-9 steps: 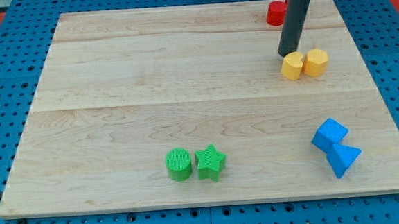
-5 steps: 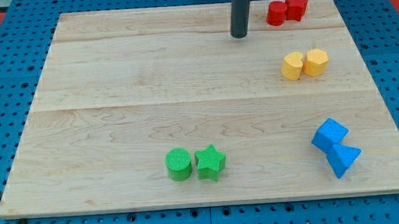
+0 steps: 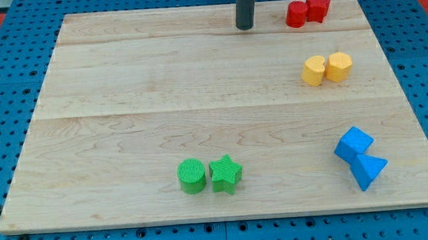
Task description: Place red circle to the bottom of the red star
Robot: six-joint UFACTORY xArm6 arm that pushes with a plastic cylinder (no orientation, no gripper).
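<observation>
Near the view's top, a little right of centre, my tip (image 3: 245,26) rests on the wooden table (image 3: 124,103), with the dark rod rising straight out of frame above it. This tool is a plain rod with nothing to open or close, and it holds and touches no block. To the view's right of my tip, apart from it and close to the table's top edge, sits the red circle (image 3: 296,14), touching the red star (image 3: 317,7) on the circle's right side; the two lie side by side, so the circle is at the star's left and only very slightly lower. Below that pair, still on the view's right, a yellow block (image 3: 314,71) of rounded outline touches a yellow hexagon-like block (image 3: 339,66). Toward the lower right corner two blue blocks are in contact, a blue cube-like block (image 3: 353,144) above a blue wedge-shaped block (image 3: 369,171). Near the bottom centre a green circle (image 3: 191,175) stands just beside a green star (image 3: 225,173).
</observation>
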